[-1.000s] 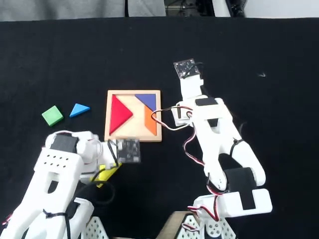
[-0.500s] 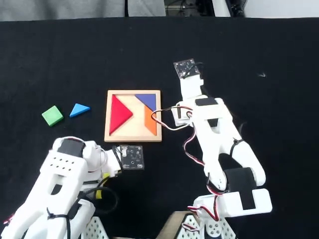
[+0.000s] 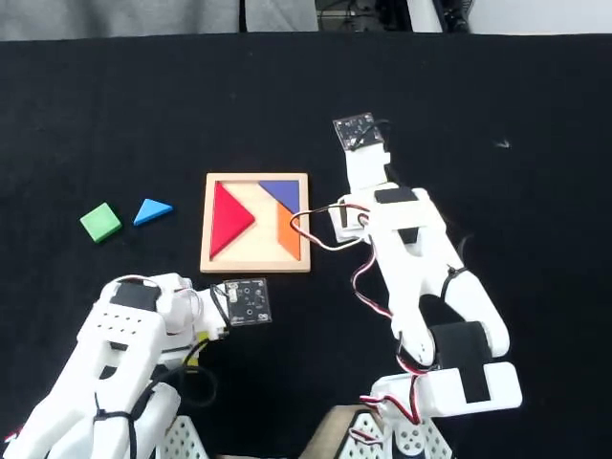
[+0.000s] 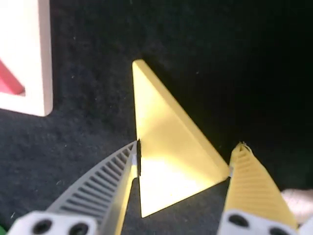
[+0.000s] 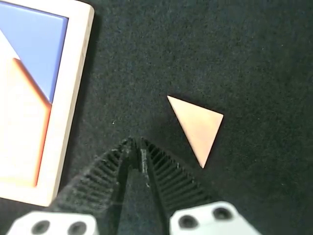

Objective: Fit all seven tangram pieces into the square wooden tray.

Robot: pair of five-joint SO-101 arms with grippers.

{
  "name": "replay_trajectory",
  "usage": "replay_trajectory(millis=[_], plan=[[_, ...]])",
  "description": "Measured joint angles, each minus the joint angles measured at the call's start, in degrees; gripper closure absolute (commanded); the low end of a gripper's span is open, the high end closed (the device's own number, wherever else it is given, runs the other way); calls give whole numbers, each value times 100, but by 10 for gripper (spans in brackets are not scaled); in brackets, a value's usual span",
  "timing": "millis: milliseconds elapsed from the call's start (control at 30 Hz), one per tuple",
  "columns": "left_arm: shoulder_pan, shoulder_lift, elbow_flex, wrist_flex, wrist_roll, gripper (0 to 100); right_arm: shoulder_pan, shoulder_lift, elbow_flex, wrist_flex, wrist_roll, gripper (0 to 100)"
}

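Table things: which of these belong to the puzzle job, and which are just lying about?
Job: wooden tray, red triangle, blue triangle, orange piece, yellow triangle, peach triangle, green square, small blue triangle.
Lying about: black cloth, grey fabric behind.

Item one: my right arm (image 3: 421, 277), beside the wooden tray (image 3: 239, 267). White printed shells, black motor blocks, a looping red, black and white cable (image 3: 320, 241) at the tray's near corner, and a small black circuit board (image 3: 356, 131) past the tray's far corner.
Right gripper (image 5: 137, 144): two black ribbed fingers, white base, dark screw holes.
Item two: my left arm (image 3: 115, 363), on the tray's near side. White shells, a patch of small round holes, black wiring, and a matching black board.
Left gripper (image 4: 188, 156): one grey ribbed finger and one yellow, white base, dark screw holes.
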Motion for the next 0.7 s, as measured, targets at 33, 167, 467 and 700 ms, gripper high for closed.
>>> replay_trajectory(millis=[33,167,467,700], plan=[[-62,0,0,0,-35,713,0,0,0,0,0,987],[-141,0,0,9,-70,802,0,0,0,0,0,987],[114,-70,-18,-53,-105,914,0,0,0,0,0,987],[114,-44,-651,633,-105,938,0,0,0,0,0,987]])
